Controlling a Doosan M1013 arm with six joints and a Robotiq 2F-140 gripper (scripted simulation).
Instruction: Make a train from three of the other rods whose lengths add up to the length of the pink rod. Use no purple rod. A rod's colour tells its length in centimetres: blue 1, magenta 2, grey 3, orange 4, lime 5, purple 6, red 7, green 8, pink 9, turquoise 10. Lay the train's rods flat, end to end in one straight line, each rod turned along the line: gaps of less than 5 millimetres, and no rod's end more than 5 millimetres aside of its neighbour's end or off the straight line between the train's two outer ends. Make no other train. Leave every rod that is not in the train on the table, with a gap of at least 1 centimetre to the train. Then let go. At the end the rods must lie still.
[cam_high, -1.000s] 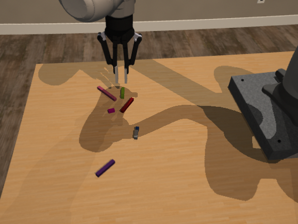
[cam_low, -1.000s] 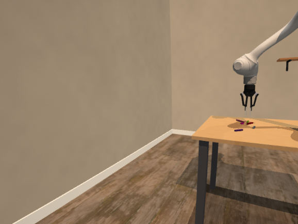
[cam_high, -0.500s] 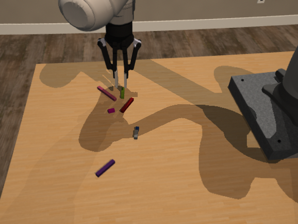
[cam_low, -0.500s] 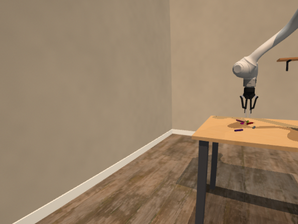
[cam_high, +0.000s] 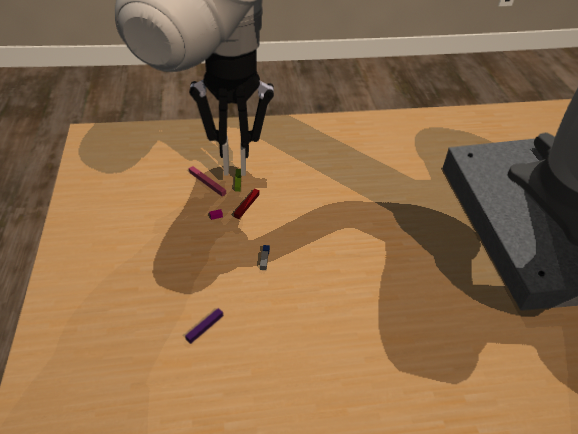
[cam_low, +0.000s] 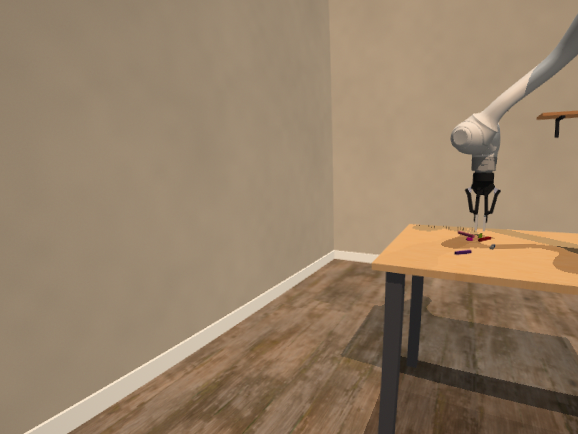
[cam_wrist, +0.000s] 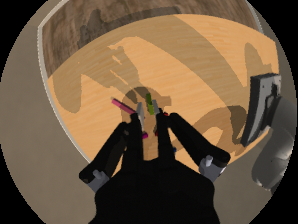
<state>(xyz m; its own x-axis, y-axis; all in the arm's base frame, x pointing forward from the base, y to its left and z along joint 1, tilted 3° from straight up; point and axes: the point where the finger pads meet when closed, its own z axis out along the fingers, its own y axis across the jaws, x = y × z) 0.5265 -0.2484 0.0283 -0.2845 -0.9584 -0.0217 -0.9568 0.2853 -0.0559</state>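
Note:
The pink rod (cam_high: 207, 181) lies flat at the far left of the table. Right beside it lies the short lime rod (cam_high: 237, 180), then the red rod (cam_high: 246, 203) and the small magenta rod (cam_high: 216, 214). A blue rod (cam_high: 265, 248) and a grey rod (cam_high: 263, 260) lie end to end nearer the middle. The purple rod (cam_high: 204, 325) lies alone at the front. My gripper (cam_high: 234, 172) points straight down just over the far end of the lime rod, fingers a narrow gap apart and holding nothing. In the wrist view the lime rod (cam_wrist: 150, 104) shows between the fingertips, with the pink rod (cam_wrist: 120, 104) to the left.
The robot's dark base (cam_high: 515, 215) stands at the right of the table. The table's far edge is close behind the gripper. The pink and red rods lie within a few centimetres of the lime rod.

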